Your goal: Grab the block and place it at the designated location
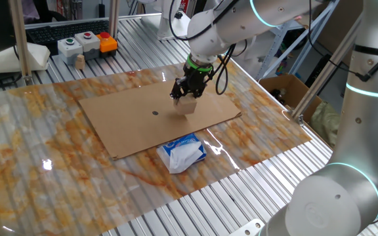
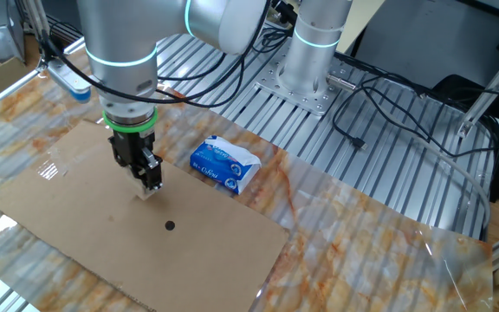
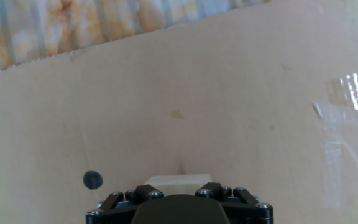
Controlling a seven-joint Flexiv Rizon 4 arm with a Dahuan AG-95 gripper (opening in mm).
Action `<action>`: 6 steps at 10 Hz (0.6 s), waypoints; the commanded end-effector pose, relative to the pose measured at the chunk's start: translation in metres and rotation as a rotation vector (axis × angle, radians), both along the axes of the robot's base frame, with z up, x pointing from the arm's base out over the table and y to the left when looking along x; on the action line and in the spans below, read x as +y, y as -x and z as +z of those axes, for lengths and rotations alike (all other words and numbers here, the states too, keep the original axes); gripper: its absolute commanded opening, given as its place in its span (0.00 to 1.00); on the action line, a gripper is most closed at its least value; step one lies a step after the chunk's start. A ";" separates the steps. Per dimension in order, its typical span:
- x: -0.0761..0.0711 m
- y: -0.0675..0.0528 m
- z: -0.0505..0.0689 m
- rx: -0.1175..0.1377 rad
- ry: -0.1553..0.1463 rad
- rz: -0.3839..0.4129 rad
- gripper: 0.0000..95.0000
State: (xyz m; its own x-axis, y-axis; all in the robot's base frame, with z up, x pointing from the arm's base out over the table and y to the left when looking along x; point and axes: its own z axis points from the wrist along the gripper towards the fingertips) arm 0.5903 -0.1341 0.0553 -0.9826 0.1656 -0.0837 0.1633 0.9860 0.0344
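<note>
The block [image 1: 188, 105] is a light tan wooden cube held between the fingers of my gripper [image 1: 188, 96], over the brown cardboard sheet [image 1: 130, 128]. The jaws are shut on it. It sits at or just above the sheet; I cannot tell which. The other fixed view shows the gripper [image 2: 151, 180] with the block [image 2: 148, 192] below it. The designated location, a black dot [image 1: 155, 113], lies a short way left of the block. It also shows in the other fixed view [image 2: 170, 226], below and to the right of the block, and in the hand view [image 3: 92, 180], left of the block [image 3: 178, 180].
A blue-and-white tissue packet [image 1: 184, 151] lies at the sheet's near edge on the marble-patterned tabletop [image 1: 31, 151]. A button box [image 1: 87, 43] and a small pale peg [image 1: 80, 61] stand at the far left. An open cardboard box [image 1: 284, 88] stands off the table to the right.
</note>
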 end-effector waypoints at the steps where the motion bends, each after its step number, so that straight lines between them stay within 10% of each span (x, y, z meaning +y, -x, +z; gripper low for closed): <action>1: 0.000 -0.001 -0.001 -0.010 -0.005 0.097 0.00; 6: 0.002 -0.001 -0.001 -0.018 -0.012 0.161 0.00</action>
State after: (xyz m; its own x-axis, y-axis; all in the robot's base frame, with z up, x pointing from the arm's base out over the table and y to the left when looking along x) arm 0.5905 -0.1321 0.0543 -0.9950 0.0071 -0.0995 0.0024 0.9989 0.0472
